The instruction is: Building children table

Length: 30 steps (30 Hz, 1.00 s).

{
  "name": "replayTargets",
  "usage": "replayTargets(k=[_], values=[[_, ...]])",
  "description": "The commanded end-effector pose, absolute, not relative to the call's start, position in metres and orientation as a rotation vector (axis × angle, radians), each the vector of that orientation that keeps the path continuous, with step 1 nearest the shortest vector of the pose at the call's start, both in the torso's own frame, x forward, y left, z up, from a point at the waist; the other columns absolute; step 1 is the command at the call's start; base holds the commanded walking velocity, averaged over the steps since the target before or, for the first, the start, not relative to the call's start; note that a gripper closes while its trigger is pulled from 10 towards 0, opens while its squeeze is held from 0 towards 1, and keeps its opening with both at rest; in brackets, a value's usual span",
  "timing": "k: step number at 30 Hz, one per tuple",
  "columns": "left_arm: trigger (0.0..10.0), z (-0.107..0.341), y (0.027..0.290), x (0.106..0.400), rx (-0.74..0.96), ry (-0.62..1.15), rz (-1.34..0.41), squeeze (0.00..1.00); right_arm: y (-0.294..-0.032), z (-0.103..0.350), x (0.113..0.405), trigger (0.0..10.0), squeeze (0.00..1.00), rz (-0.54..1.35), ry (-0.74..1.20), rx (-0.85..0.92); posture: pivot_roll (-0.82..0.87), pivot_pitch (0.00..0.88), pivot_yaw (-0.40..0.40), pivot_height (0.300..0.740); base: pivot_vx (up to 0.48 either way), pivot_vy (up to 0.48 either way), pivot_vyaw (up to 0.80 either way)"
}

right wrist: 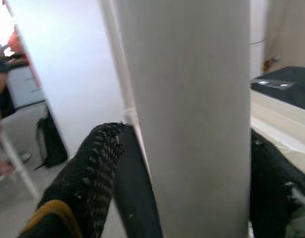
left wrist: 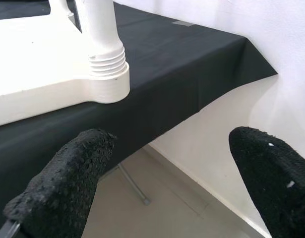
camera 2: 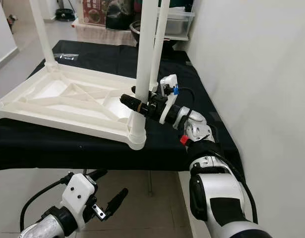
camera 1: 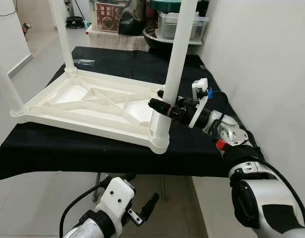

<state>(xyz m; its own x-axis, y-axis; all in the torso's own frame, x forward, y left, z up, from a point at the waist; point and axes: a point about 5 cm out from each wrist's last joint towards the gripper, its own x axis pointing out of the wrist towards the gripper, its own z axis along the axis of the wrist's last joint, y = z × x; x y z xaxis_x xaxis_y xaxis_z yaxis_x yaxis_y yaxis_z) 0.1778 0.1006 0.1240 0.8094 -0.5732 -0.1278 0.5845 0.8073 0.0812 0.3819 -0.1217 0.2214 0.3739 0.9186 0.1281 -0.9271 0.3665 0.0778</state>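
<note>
On the black-covered table (camera 1: 68,153) in the left eye view lies the white children's table top (camera 1: 92,106), upside down, its ribbed underside facing up and legs rising from its corners. At the near right corner the right gripper (camera 1: 161,106) reaches in from the wall side, its black fingers open around the upright leg (camera 1: 173,74) just above the ribbed socket (camera 1: 160,141). Low down, in front of the table edge, the left gripper (camera 1: 141,196) hangs over the floor with its fingers spread.

Right eye view — same scene: the right gripper (camera 2: 133,102) open around the leg, a storage box (camera 2: 179,22) and clutter beyond the far edge.

Left wrist view: two black fingertips (left wrist: 68,178) held wide apart, the socket (left wrist: 108,74) and black cloth beyond them, nothing between.

Right wrist view: the white leg (right wrist: 192,119) stands close up between the fingers (right wrist: 90,173) — not gripped, a gap at the left finger.
</note>
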Motion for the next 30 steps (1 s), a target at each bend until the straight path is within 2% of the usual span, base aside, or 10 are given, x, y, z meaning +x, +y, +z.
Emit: replayTargets(k=[1, 2, 8, 16, 17, 18, 20, 21, 24, 30], values=[[10.0, 0.125, 0.099, 0.175, 0.120, 0.101, -0.630, 0.00, -0.108, 0.218, 0.378, 3.7, 0.00, 1.289, -0.029, 0.109, 0.19, 0.047, -0.117, 0.740, 0.000, 0.000, 0.00], [10.0, 0.124, 0.098, 0.174, 0.119, 0.102, -0.634, 0.00, -0.104, 0.218, 0.377, 0.0, 0.00, 1.320, -0.026, 0.093, 0.19, 0.043, -0.120, 0.740, 0.000, 0.000, 0.00], [10.0, 0.123, 0.097, 0.175, 0.118, 0.100, -0.637, 0.00, -0.097, 0.216, 0.382, 0.0, 0.00, 1.235, -0.040, 0.079, 0.18, 0.032, -0.117, 0.740, 0.000, 0.000, 0.00], [10.0, 0.121, 0.096, 0.175, 0.122, 0.100, -0.641, 0.00, -0.111, 0.207, 0.392, 0.0, 0.00, 0.922, -0.041, 0.069, 0.17, 0.008, -0.109, 0.740, 0.000, 0.000, 0.00], [10.0, 0.121, 0.097, 0.176, 0.124, 0.100, -0.644, 0.00, -0.122, 0.202, 0.396, 0.0, 0.00, 0.761, -0.021, 0.064, 0.16, 0.000, -0.106, 0.740, 0.000, 0.000, 0.00], [10.0, 0.121, 0.097, 0.176, 0.124, 0.100, -0.644, 0.00, -0.122, 0.202, 0.396, 0.0, 0.00, 0.761, -0.021, 0.064, 0.16, 0.000, -0.106, 0.740, 0.000, 0.000, 0.00], [10.0, 0.119, 0.097, 0.178, 0.128, 0.100, -0.651, 0.00, -0.144, 0.190, 0.400, 0.0, 0.00, 0.438, 0.027, 0.052, 0.15, 0.002, -0.098, 0.740, 0.000, 0.000, 0.00], [10.0, 0.119, 0.097, 0.178, 0.128, 0.100, -0.651, 0.00, -0.144, 0.190, 0.400, 0.0, 0.00, 0.438, 0.027, 0.052, 0.15, 0.002, -0.098, 0.740, 0.000, 0.000, 0.00], [10.0, 0.119, 0.096, 0.182, 0.132, 0.096, -0.661, 0.00, -0.171, 0.176, 0.388, 0.0, 0.00, -0.118, 0.070, 0.036, 0.14, 0.002, -0.095, 0.740, 0.000, 0.000, 0.00], [10.0, 0.120, 0.095, 0.183, 0.133, 0.092, -0.661, 0.00, -0.170, 0.172, 0.373, 0.0, 0.00, -0.369, 0.073, 0.096, 0.14, 0.001, -0.098, 0.740, 0.000, 0.000, 0.00]])
